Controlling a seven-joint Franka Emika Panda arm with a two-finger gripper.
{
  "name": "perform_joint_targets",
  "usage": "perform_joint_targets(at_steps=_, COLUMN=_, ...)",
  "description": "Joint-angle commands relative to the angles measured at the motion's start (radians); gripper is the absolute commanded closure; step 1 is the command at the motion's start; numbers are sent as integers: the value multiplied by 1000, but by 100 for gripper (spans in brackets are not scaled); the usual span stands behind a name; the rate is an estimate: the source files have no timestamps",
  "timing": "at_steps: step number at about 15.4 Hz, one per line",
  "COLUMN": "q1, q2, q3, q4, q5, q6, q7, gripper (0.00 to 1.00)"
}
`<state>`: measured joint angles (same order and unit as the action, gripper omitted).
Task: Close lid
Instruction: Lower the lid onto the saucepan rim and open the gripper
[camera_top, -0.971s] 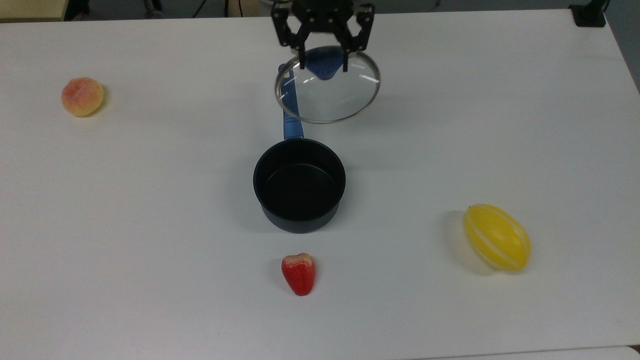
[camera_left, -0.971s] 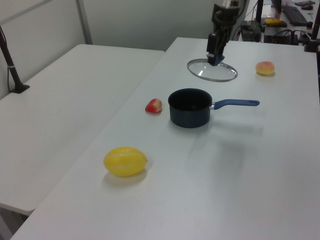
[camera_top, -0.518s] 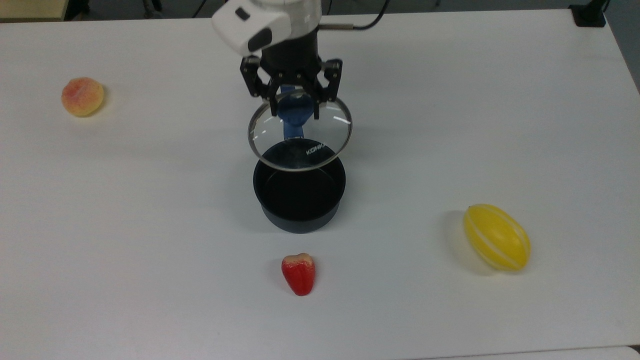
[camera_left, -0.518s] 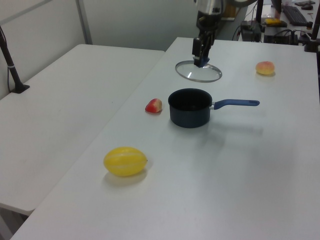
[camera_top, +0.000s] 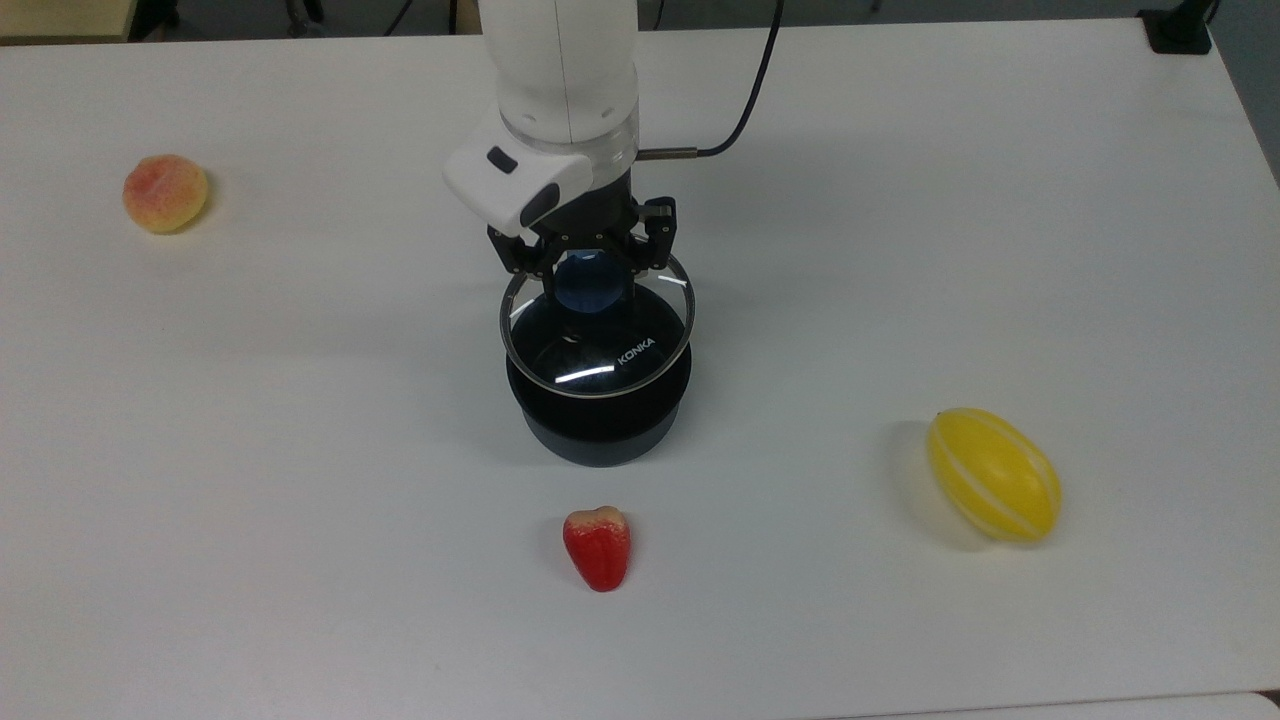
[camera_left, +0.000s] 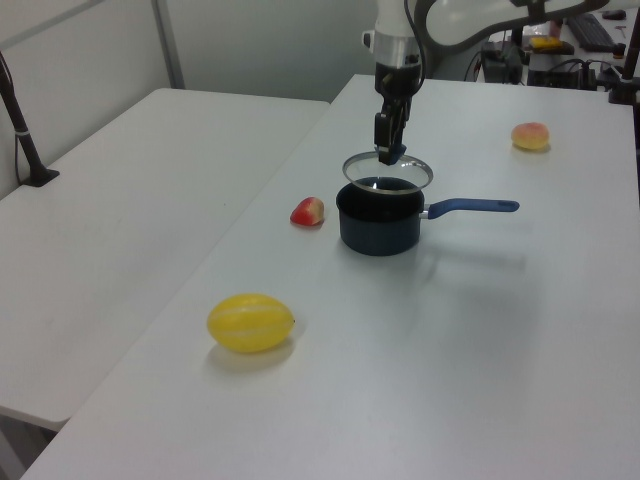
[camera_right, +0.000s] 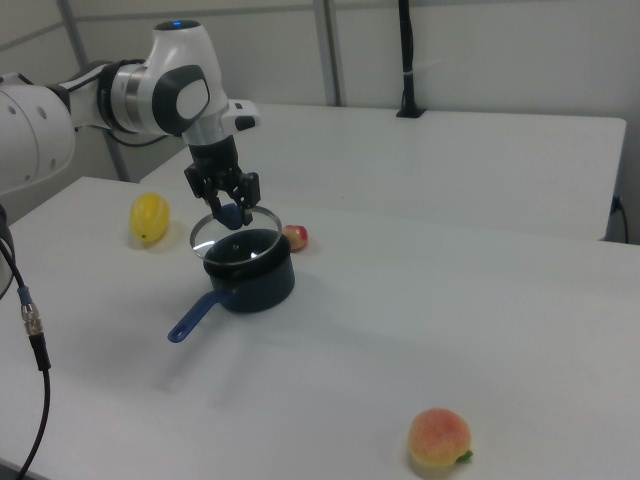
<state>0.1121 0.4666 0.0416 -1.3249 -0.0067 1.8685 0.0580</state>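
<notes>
lid (camera_top: 598, 340) moved over saucepan (camera_top: 600, 425), hovering above rim; claw (camera_top: 590, 268) clamped on blue knob (camera_top: 590, 285)

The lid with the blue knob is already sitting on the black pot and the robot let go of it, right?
Not quite. In the left view the lid hangs just above the black pot, not resting on it, and the gripper is shut on its blue knob.

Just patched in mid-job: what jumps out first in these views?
The claw holds the round clear glass lid by its blue knob, hanging just above the black saucepan at mid-table, not yet seated. A yellow striped melon lies at the top view's right, a red fruit below the pan, a peach far left.
</notes>
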Motion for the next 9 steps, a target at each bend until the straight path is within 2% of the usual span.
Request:
perform_joint_targets(at_steps=1, q1=26, q2=32, q3=-14, q4=33, q5=-28, q6=9, q7=-33, gripper=90)
perform_joint_targets(at_steps=9, q1=44, q2=76, q3=-12, q4=26, q5=-87, q6=66, q7=-30, gripper=90)
